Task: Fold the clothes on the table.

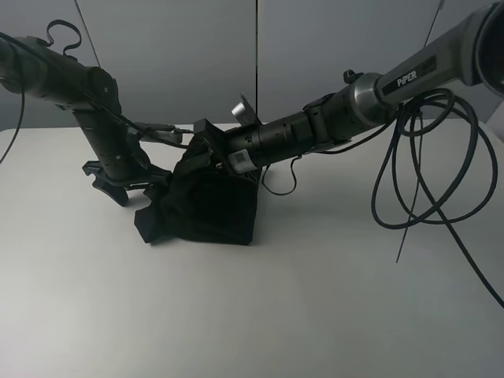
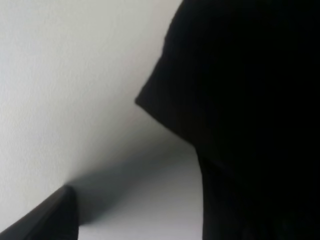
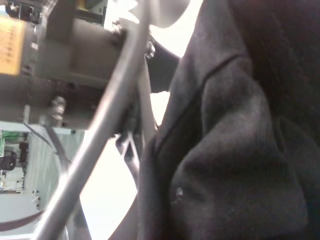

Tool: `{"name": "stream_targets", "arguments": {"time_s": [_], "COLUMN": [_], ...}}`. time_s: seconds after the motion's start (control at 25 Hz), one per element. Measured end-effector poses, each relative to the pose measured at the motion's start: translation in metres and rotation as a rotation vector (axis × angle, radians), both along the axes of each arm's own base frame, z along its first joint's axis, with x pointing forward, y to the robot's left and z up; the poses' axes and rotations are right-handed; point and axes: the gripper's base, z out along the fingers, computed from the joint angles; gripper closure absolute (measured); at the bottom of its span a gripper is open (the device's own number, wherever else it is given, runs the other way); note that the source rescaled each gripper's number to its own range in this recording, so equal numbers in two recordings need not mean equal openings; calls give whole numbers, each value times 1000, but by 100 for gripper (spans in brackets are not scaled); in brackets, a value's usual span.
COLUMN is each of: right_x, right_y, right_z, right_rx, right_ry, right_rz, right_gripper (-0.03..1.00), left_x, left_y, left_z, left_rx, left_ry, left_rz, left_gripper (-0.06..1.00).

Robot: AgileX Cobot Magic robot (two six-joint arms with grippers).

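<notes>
T-shirt (image 1: 206,206): black soft knit cloth, matt, faintly fuzzy in the right wrist view (image 3: 235,165). Surface (image 1: 236,315): plain white, smooth, matt. Right arm (image 1: 409,75): grey metallic-looking tube, satin sheen. Left arm (image 1: 102,134): black matt housing. Cables (image 1: 425,173): black, smooth, slightly glossy.

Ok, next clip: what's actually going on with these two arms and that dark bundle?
Two black robot arms are working a black soft-fabric T-shirt on the plain white table. The right gripper reaches across and holds the shirt's top edge raised, so the cloth hangs bunched with its bottom on the table. The left gripper sits open beside the shirt's left edge, holding nothing.
</notes>
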Motion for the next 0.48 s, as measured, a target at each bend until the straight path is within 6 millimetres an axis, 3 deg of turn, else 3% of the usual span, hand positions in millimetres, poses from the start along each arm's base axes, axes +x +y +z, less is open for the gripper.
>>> {"name": "stream_targets", "arguments": {"time_s": [0.28, 0.48], "right_x": [3, -3], "right_y": [-3, 10], "right_z": [-3, -4], "right_rx": [-45, -52], "right_ry": [-7, -30], "right_rz": [-30, -24], "right_gripper": [83, 83], "left_x": [0, 0], "left_y": [0, 0], "left_z": [0, 0], "left_rx": [-1, 0], "left_ry": [-2, 1], "left_rz": [-24, -37], "left_gripper": [-5, -5]}}
